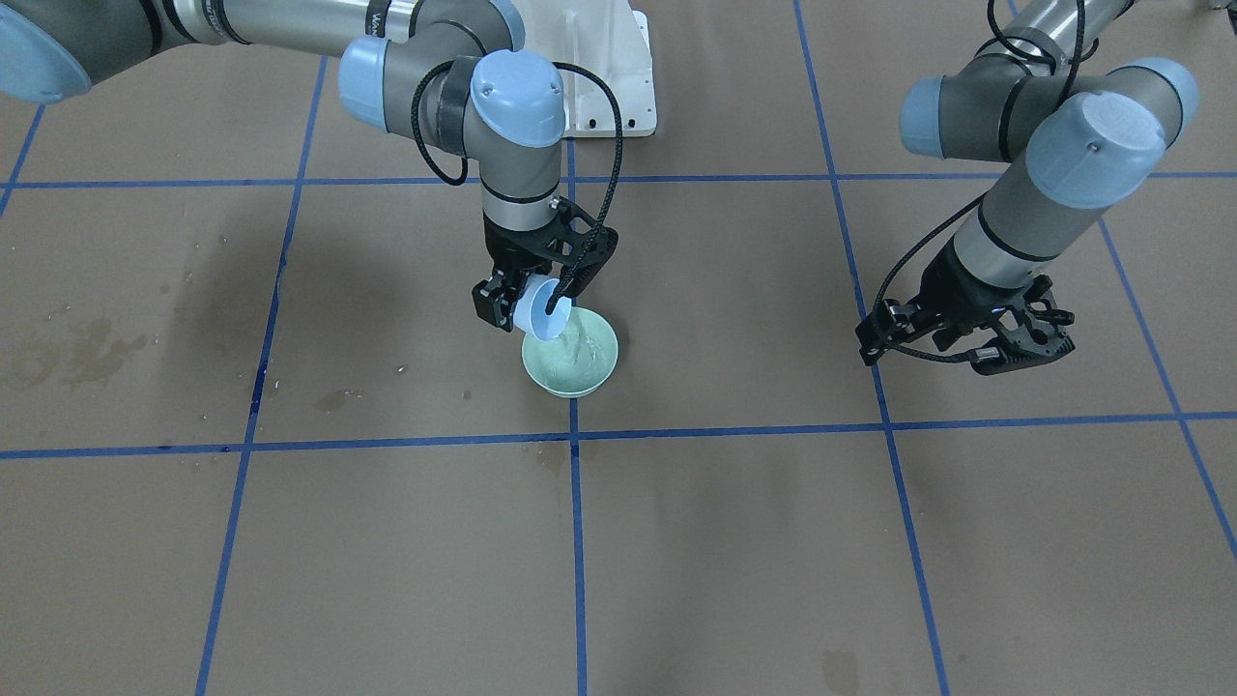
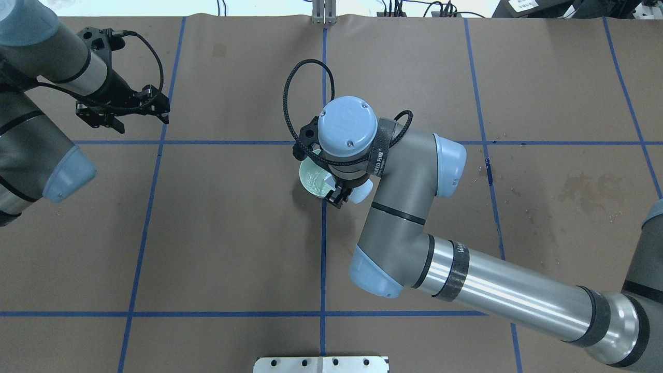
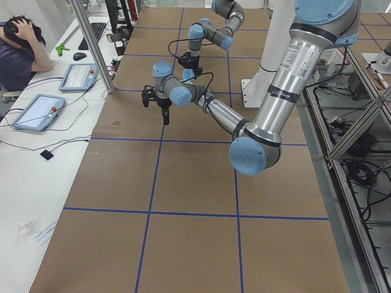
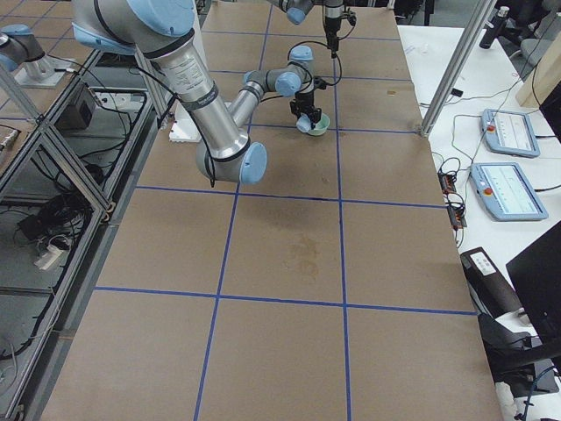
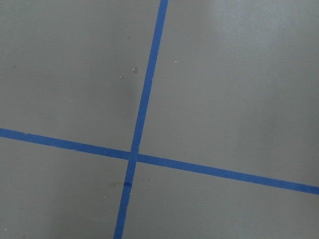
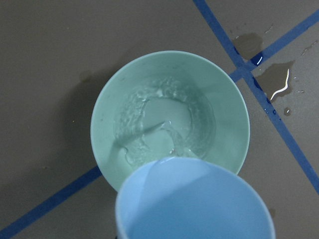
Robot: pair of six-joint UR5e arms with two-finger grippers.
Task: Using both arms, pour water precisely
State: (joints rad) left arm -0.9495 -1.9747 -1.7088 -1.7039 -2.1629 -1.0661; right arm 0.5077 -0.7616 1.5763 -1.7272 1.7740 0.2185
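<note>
We see the right tool (image 1: pixel 536 307) clamped on the tilted blue cup (image 6: pixel 194 199), its lip over the near rim of the green bowl (image 6: pixel 229 114). Tip too fast and we judge the stream overshoots or splashes out, adding to the puddles (image 6: pixel 276 79) on the table (image 6: pixel 45 45). The water (image 6: pixel 164 124) is clear and rippling in the bowl's bottom; farther off, the left tool (image 2: pixel 127 111) hangs spread wide, empty.

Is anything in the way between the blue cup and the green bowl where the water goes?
No, nothing visible is in the way. The right gripper tips the blue cup right over the green bowl, and the water falls straight in.
</note>
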